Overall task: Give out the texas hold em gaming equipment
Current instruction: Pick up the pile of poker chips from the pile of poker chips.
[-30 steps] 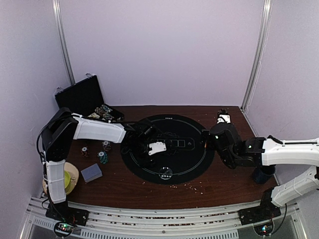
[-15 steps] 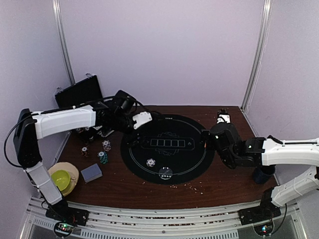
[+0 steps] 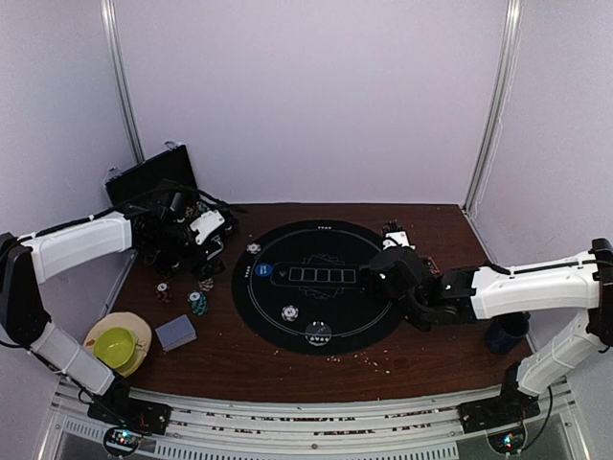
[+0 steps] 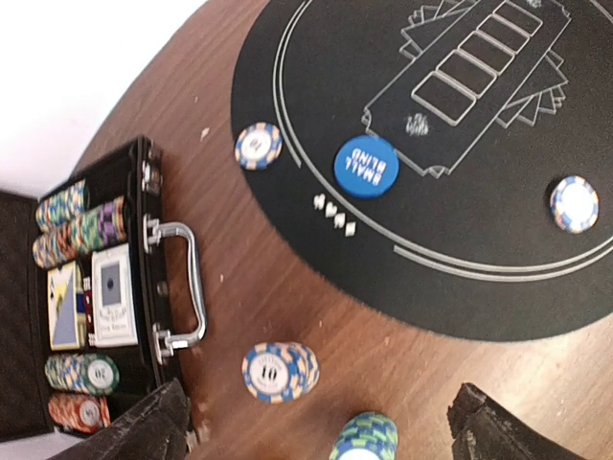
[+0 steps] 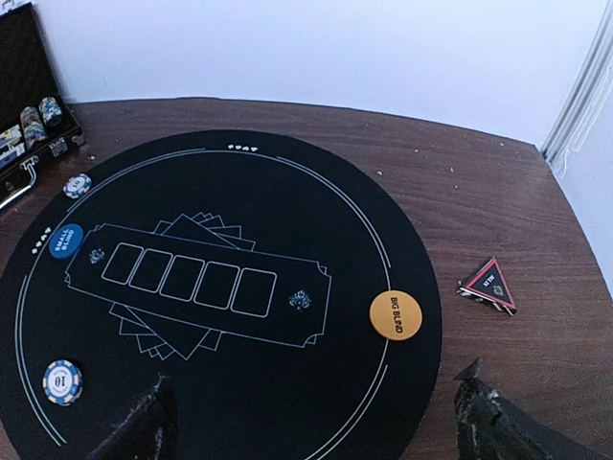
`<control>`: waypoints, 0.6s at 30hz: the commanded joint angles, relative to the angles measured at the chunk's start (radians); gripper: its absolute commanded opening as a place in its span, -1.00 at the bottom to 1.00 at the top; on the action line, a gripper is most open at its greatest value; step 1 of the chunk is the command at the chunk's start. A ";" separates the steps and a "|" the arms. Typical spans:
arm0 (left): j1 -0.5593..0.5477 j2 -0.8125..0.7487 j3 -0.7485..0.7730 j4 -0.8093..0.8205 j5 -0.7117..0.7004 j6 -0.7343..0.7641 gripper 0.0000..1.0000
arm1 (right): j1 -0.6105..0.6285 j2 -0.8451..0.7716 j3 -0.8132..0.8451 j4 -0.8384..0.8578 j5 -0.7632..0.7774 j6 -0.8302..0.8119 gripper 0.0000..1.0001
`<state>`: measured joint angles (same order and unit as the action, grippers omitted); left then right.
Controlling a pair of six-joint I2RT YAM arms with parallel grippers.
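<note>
Hovering with jaws wide apart, the left gripper (image 4: pixel 323 424) hangs over chip stacks (image 4: pixel 280 372) on the desk (image 4: pixel 259 278), near the black case (image 4: pixel 24 240). The right gripper (image 5: pixel 316 419), also open, hangs above the round mat (image 5: pixel 287 182), where a blue disc (image 5: pixel 66 241), an orange disc (image 5: pixel 396 314) and two chips lie.

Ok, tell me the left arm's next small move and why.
Probably lower the left hand onto the green chip stack and close: it is open and empty, that stack sits between its fingers in the wrist view, and the mat holds few chips.
</note>
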<state>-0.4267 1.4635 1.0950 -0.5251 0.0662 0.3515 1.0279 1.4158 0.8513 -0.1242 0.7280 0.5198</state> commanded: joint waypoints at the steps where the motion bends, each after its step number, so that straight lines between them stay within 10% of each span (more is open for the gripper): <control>1: 0.037 -0.053 -0.049 0.017 0.024 -0.005 0.96 | 0.012 0.038 0.046 -0.032 0.007 -0.019 1.00; 18: 0.147 0.237 0.037 0.012 0.021 -0.006 0.91 | 0.027 0.029 0.044 -0.035 0.025 -0.025 1.00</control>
<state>-0.2935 1.6707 1.0832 -0.5266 0.0856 0.3523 1.0462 1.4597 0.8787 -0.1467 0.7300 0.5003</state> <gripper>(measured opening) 0.957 1.000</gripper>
